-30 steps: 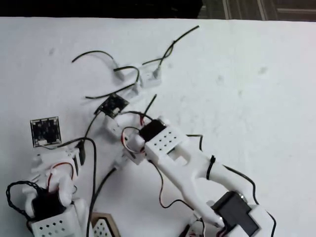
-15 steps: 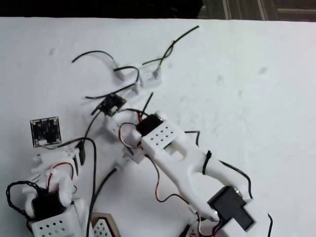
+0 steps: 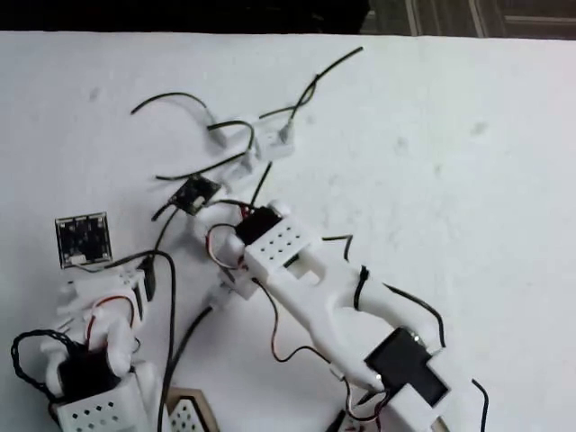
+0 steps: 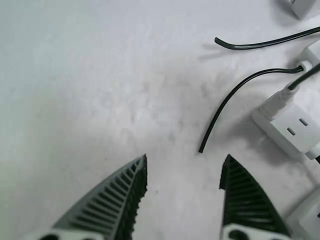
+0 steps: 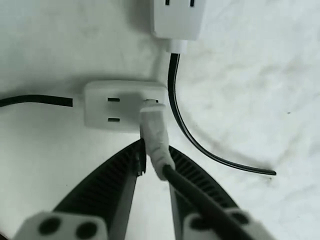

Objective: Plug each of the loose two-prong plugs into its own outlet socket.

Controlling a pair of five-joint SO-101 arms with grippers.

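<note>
Right fingers (image 5: 120, 175) pinched on two-prong plug (image 5: 156, 135); plug's long axis points straight ahead, tip meeting outlet socket (image 5: 100, 111) beside its free slots. Left fingers (image 4: 125, 192) spread wide, empty, above table (image 4: 75, 75)

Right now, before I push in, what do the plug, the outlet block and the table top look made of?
Plug: likely white moulded plastic, smooth with a slight sheen.
Outlet block: hard white plastic, matte, rounded edges and crisp slots.
Table top: white and matte with faint grey mottling; painted board or sheet, I cannot tell.
</note>
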